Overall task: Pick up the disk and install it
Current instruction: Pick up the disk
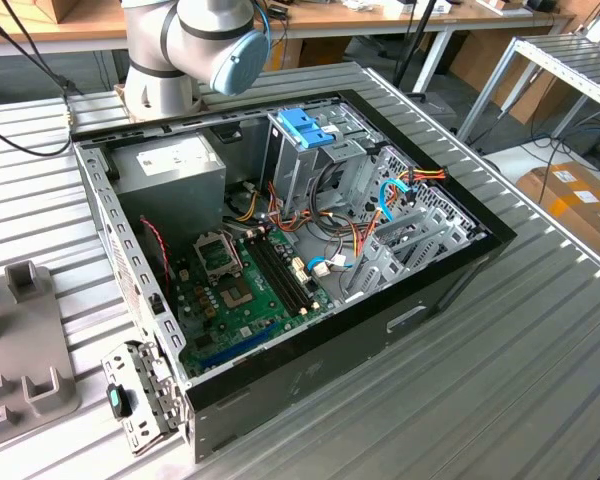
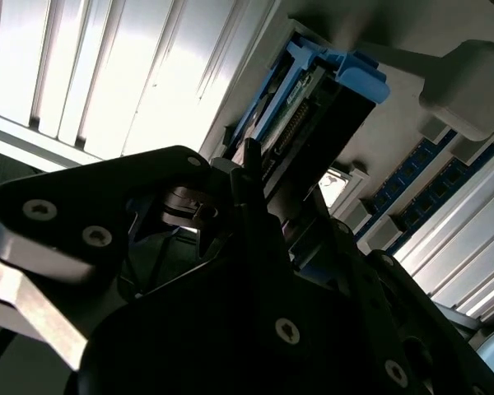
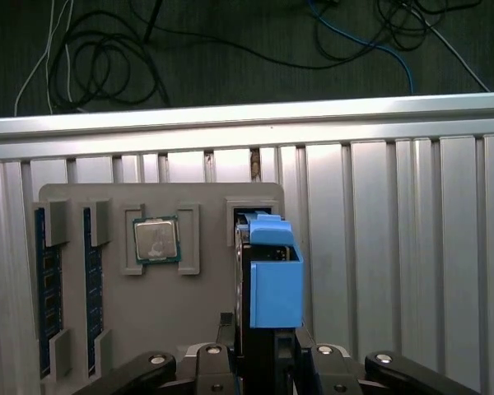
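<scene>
In both wrist views the disk [image 3: 273,280] stands on edge between my fingers, its blue plastic side rail facing the first wrist camera. My gripper [image 3: 263,336] is shut on the disk, one finger [image 3: 225,327] pressed on each flat side. The disk's far end sits at a rectangular slot [image 3: 253,207] of a grey holder tray [image 3: 206,304]; I cannot tell whether it still rests in that slot. In the second wrist view the disk [image 2: 313,107] shows its connector edge and blue rail past a dark finger [image 2: 249,169].
The holder tray also carries a processor chip [image 3: 156,240] and blue memory sticks [image 3: 41,280]. The open computer case [image 1: 280,250] lies on the ribbed metal table [image 1: 500,360], with a blue latch on its grey drive cage [image 1: 305,128], a grey box [image 1: 170,165] and loose cables.
</scene>
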Available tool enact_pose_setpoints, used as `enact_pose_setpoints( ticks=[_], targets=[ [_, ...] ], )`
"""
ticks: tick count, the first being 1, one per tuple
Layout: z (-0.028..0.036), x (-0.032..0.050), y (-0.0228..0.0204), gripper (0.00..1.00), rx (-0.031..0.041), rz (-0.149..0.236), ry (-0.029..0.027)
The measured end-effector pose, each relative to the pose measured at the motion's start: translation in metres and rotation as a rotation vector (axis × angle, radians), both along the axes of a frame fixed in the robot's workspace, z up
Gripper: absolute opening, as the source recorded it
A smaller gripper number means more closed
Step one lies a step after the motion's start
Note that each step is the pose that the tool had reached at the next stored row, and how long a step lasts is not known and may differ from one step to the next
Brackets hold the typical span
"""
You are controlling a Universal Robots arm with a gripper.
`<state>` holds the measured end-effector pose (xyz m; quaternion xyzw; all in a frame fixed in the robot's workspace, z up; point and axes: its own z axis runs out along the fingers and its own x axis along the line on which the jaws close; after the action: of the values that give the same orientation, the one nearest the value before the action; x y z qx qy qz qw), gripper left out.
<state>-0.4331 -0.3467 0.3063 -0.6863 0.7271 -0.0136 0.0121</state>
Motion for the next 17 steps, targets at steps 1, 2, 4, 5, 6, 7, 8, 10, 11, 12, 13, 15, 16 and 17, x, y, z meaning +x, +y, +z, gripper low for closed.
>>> enact_pose_setpoints(
  ticks=[1,2,4,5,6,7,8,10,11,12,13,15,16,17],
  targets=[
    [0.0000,0.0000,0.0000,0.35,0.0000,0.000,0.0001],
    [0.0000,0.0000,0.0000,0.35,0.0000,0.000,0.0001],
    [0.0000,0.0000,0.0000,0.35,0.0000,0.001,0.0000],
    [0.0000,0.0000,0.0000,0.35,0.0000,0.001,0.0000],
    [0.0000,0.0000,0.0000,0.35,0.0000,0.001,0.0000],
    [0.0000,0.0000,0.0000,0.35,0.0001,0.001,0.0000],
    [0.0000,0.0000,0.0000,0.35,0.0000,0.001,0.0000],
    [0.0000,0.0000,0.0000,0.35,0.0000,0.002,0.0000],
    [0.0000,0.0000,0.0000,0.35,0.0001,0.002,0.0000],
    [0.0003,-0.0001,0.0000,0.35,0.0001,0.002,-0.0001],
    [0.0029,0.0000,0.0000,0.35,0.0002,0.002,-0.0002],
    [0.0088,0.0000,0.0000,0.35,0.0001,0.002,-0.0001],
    [0.0117,0.0000,0.0000,0.35,0.0000,0.002,0.0001],
    [0.0124,0.0000,0.0000,0.35,0.0000,0.002,0.0000]
  ],
)
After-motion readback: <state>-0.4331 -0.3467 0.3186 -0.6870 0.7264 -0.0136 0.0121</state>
